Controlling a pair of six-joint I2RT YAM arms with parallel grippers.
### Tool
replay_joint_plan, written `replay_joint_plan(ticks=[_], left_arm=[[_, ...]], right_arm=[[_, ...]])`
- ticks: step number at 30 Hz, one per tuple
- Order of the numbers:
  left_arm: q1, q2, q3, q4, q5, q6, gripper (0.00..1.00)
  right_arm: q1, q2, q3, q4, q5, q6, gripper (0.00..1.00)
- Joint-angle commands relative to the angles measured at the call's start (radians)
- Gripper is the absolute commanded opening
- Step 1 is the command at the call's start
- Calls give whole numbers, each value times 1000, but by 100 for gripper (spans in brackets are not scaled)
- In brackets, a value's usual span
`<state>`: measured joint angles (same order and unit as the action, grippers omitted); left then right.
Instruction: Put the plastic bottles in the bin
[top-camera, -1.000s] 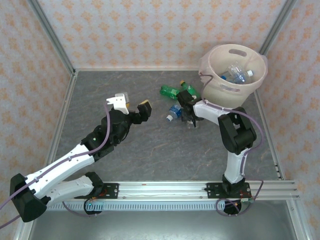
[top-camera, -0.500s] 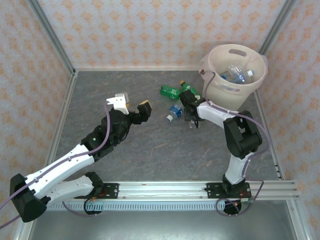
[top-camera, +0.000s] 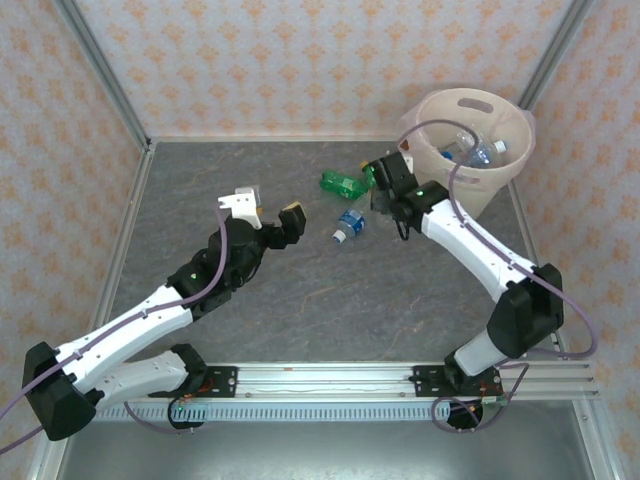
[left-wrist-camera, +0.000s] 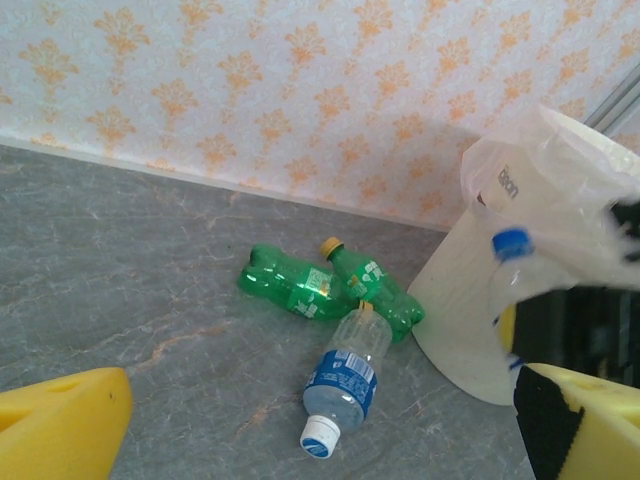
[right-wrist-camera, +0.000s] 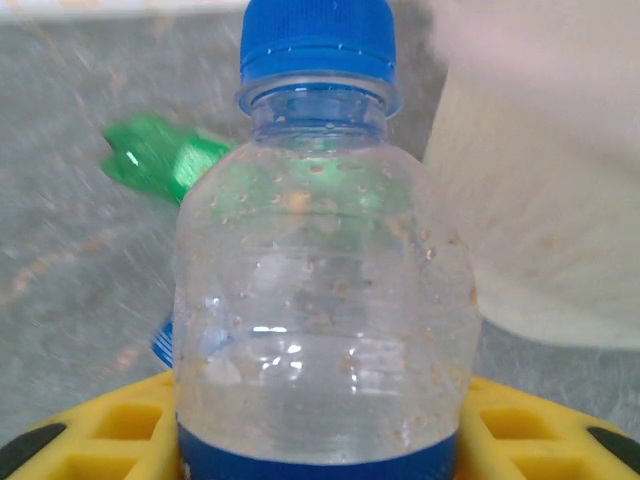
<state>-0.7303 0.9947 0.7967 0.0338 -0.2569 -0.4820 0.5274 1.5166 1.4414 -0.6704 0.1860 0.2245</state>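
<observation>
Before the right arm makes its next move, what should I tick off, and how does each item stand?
1. Blue-capped bottle clamped in the right gripper: ok.
2. That bottle lifted off the table: ok.
3. Bottle over the opening of the bin: not ok, it hangs beside the wall.
4. Bottle high enough to pass the rim: cannot tell.
5. Left gripper open, well away from the bin: ok.
6. Nothing left to collect: not ok, two green bottles and a white-capped bottle lie on the table.
</observation>
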Motion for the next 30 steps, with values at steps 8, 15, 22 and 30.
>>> replay_joint_plan(ticks=[8,15,22,30], left_arm=[[6,0,25,17,35,-4,99],[6,7,25,29,64,-9,99],[6,6,20,11,82,-19,99],[7,-2,21,-13,93,-17,99]], right_arm=[[-47,-9,372,-94,91,-84,47],[-214,56,547,-80,101,-129,46],[-432,156,566,-39,-7,-46,45],[-472,301,640,-55,-97,-26,45]])
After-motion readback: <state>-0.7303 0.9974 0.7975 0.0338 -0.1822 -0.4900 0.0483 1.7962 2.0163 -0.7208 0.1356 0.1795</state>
